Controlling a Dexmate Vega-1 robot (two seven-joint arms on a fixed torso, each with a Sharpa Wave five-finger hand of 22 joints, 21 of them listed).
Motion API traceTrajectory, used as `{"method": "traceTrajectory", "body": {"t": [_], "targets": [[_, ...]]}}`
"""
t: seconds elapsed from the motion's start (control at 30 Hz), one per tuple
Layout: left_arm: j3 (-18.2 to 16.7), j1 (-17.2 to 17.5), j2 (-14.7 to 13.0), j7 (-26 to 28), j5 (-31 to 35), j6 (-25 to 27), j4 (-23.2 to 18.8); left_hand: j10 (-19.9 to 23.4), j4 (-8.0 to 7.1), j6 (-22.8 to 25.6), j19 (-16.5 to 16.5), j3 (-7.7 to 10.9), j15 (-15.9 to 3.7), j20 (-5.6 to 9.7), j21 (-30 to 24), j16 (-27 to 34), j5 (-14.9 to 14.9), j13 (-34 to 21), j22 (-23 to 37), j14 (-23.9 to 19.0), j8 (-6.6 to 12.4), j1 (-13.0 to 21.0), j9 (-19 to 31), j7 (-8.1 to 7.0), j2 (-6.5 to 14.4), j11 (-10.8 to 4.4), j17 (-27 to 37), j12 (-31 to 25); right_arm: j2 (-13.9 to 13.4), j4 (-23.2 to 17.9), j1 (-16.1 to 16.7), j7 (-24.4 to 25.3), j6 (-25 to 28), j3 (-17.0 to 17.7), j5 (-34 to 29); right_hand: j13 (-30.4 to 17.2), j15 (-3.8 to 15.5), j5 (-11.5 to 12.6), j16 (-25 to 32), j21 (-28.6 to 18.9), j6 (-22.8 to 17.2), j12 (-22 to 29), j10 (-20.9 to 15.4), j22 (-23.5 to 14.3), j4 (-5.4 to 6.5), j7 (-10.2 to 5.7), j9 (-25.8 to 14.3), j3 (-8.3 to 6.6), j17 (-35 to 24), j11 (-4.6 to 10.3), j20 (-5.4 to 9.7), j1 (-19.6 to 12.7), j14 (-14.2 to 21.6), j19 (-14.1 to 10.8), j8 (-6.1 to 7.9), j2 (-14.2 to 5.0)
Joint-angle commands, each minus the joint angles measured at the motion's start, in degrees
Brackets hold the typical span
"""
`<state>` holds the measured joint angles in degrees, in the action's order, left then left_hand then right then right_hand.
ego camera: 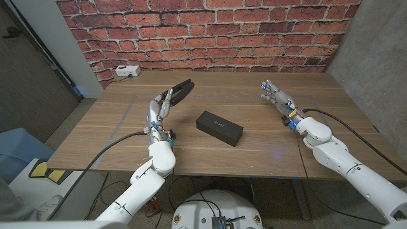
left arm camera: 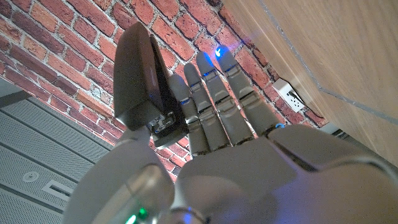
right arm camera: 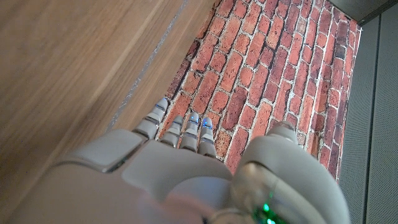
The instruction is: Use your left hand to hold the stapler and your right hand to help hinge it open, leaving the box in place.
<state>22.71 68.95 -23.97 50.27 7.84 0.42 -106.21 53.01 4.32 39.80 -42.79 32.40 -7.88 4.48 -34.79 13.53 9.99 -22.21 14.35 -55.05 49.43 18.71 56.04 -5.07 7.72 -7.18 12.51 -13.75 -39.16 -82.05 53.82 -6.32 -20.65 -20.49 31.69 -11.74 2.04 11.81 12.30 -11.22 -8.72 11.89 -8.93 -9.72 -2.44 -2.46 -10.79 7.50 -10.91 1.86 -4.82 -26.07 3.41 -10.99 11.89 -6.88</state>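
Stapler point(ego camera: 179, 90) was gripped in the left hand point(ego camera: 160, 109) and raised above the wooden surface point(ego camera: 254, 152), left of centre, its two arms parted in a narrow V. From the left wrist, the stapler point(left arm camera: 138, 74) lay against the extended fingers point(left arm camera: 214, 102) of the left hand point(left arm camera: 211, 124). Black box point(ego camera: 219, 128) rested on the surface's middle, apart from both hands. Right hand point(ego camera: 278, 98) was empty, fingers loosely spread, above the surface's right side; the right wrist camera showed its fingers point(right arm camera: 180, 130) extended.
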Motion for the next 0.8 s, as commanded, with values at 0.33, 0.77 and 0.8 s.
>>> {"method": "traceTrajectory", "body": {"t": [0.33,0.77,0.8], "targets": [[2.5,-4.6,0.9,-6.0,-3.2,0.6,1.0,0.7,-11.6,1.8,-0.1,12.37,-4.43,1.02,-0.9,0.0,0.2,-0.3,-0.2,0.7,0.88,1.9,0.9,-1.29,3.0,0.1,0.2,0.1,-3.0,-1.7,-0.9,1.7,-5.1,-1.4,-10.5,-0.2,3.01,-0.1,-0.1,-0.1,-0.9,0.4,-1.0,-0.2,-1.45,-0.62,-0.2,-0.75,-0.1,0.97,-0.22,-2.7,0.1,-0.1,0.16,-0.28],[3.7,-5.6,0.8,-10.1,-7.3,0.3,1.6,1.1,-11.58,1.9,0.1,12.5,-4.42,0.93,-1.2,0.1,0.2,-0.5,-0.3,0.6,1.05,1.7,0.5,-1.13,3.1,0.13,0.3,0.0,-2.0,-1.6,-0.2,6.4,-13.1,-0.7,-18.2,-0.3,6.51,0.0,0.3,-0.1,-4.6,1.5,-5.7,-0.1,-6.28,-3.85,-0.3,-4.25,0.0,4.0,1.45,-11.5,2.1,-1.3,1.34,-0.27],[3.8,-5.7,0.9,-10.2,-7.5,0.3,1.7,1.2,-11.58,2.0,0.1,12.51,-4.43,0.93,-1.2,0.1,0.2,-0.5,-0.3,0.5,1.11,1.7,0.6,-1.09,3.1,0.16,0.3,0.0,-2.1,-1.9,-0.1,6.5,-13.2,-0.7,-18.7,-0.3,6.57,0.0,0.3,-0.1,-4.6,1.5,-5.7,-0.1,-6.32,-3.89,-0.3,-4.3,0.0,4.08,1.49,-11.6,2.2,-1.3,1.33,-0.28]]}}
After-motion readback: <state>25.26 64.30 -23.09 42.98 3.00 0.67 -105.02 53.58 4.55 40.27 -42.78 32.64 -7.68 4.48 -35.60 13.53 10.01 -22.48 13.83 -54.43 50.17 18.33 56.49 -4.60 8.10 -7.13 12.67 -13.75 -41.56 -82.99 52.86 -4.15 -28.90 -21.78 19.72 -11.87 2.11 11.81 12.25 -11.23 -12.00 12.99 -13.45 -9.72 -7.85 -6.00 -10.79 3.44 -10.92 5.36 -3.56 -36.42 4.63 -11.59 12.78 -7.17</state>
